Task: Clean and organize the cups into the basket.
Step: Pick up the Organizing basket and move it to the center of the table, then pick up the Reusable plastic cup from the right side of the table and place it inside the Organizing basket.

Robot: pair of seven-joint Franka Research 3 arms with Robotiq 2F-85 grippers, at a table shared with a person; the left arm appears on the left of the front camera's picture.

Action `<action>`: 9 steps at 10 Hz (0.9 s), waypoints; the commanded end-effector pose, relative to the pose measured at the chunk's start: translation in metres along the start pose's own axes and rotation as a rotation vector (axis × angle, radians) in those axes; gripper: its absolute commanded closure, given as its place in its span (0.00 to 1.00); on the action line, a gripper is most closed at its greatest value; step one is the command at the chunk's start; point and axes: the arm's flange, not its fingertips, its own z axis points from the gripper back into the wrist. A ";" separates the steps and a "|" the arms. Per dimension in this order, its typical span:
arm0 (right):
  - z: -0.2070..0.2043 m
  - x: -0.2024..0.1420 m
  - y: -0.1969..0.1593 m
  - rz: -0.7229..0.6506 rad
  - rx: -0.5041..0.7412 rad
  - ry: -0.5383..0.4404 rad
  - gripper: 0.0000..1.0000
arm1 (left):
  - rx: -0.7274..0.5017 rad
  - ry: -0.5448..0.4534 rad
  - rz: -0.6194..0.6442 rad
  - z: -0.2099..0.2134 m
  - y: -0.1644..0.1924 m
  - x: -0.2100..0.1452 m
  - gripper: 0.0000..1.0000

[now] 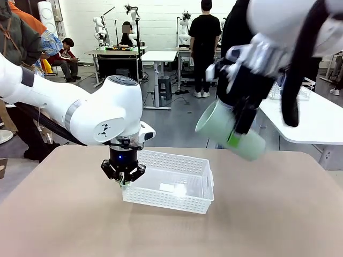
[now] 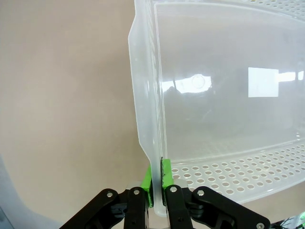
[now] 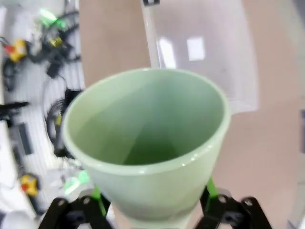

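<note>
Table (image 1: 64, 225): tan top; the near part in front of the basket is bare surface.
Left end effector (image 1: 124, 183): points straight down at the basket's left end, close to its near-left corner. In the left wrist view (image 2: 157, 179) the green pads (image 2: 166, 174) are clenched on the basket's thin end wall, one pad outside and one inside, just under the rim.
Basket (image 1: 166, 198): white, perforated sides, solid rim. It sits about midway between the table's left and right edges, nearer the far edge than the near one. Its glossy floor (image 2: 214, 119) has nothing lying on it. From the right wrist view it lies beyond the cup's mouth (image 3: 209, 71).
Right end effector (image 1: 236, 136): raised above the table's far right part and grasping the mint cup across its body; a green pad (image 3: 211, 188) sits on each side of the cup.
Mint cup (image 1: 220, 128): held in the air, tipped on its side, mouth toward the left, base lower and to the right. It is higher than the basket, to its right, and not touching it. The inside (image 3: 143, 143) looks plain pale green.
Background: a person in black (image 1: 204, 32) stands among white tables well beyond the far edge.
</note>
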 end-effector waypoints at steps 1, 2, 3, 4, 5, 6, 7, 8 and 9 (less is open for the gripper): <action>-0.028 0.032 -0.014 0.028 -0.005 0.097 0.15 | 0.003 -0.012 -0.007 0.000 0.003 -0.004 1.00; -0.050 0.044 -0.010 0.059 -0.002 0.107 0.15 | 0.003 -0.012 -0.007 0.000 0.003 -0.004 1.00; -0.063 0.049 -0.007 0.077 -0.006 0.108 0.15 | 0.003 -0.012 -0.007 0.000 0.003 -0.004 1.00; -0.066 0.047 -0.006 0.092 -0.008 0.079 0.15 | 0.003 -0.012 -0.007 0.000 0.003 -0.004 1.00; -0.065 0.040 -0.005 0.098 -0.028 0.017 0.15 | 0.003 -0.012 -0.007 0.000 0.003 -0.004 1.00; -0.078 0.052 -0.002 0.091 0.021 0.105 0.15 | 0.003 -0.012 -0.007 0.000 0.003 -0.004 1.00; -0.078 0.052 -0.002 0.091 0.021 0.105 0.15 | 0.003 -0.012 -0.007 0.000 0.003 -0.004 1.00; -0.078 0.052 -0.002 0.091 0.021 0.105 0.15 | 0.003 -0.012 -0.007 0.000 0.003 -0.004 1.00; -0.078 0.052 -0.002 0.091 0.021 0.105 0.15 | 0.003 -0.012 -0.007 0.000 0.003 -0.004 1.00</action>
